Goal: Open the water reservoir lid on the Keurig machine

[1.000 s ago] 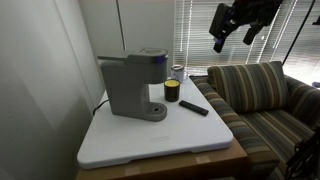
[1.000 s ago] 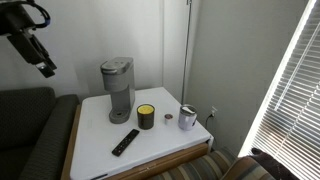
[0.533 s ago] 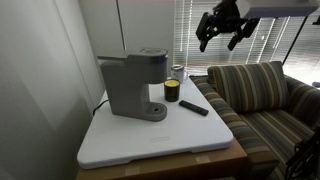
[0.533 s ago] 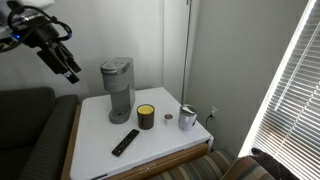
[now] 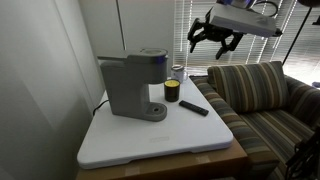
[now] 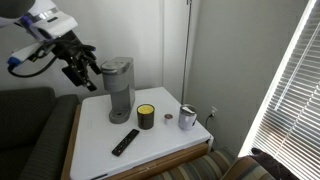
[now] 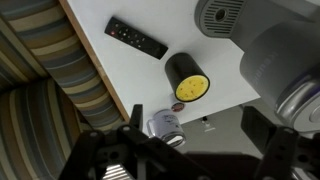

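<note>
The Keurig machine (image 5: pixel 133 84) is a boxy gray coffee maker on the white table; it also shows in an exterior view (image 6: pixel 118 88) and from above in the wrist view (image 7: pixel 262 45). Its water reservoir lid (image 5: pixel 125 58) lies flat and closed on top, as it does in an exterior view (image 6: pixel 117 67). My gripper (image 5: pixel 208 40) hangs open and empty in the air, above and to the side of the machine, near its top in an exterior view (image 6: pixel 80 70). In the wrist view the open fingers (image 7: pixel 190 140) frame the table edge.
A yellow-and-black jar (image 5: pixel 171 92), a black remote (image 5: pixel 194 107), a white mug (image 6: pixel 188 117) and a small round coffee pod (image 6: pixel 168 119) sit on the white table (image 5: pixel 160 135). A striped sofa (image 5: pixel 262 95) stands beside the table. Window blinds are behind.
The gripper has swung from far off to the side toward the machine, and now hangs close beside its top. Nothing on the table has moved.
</note>
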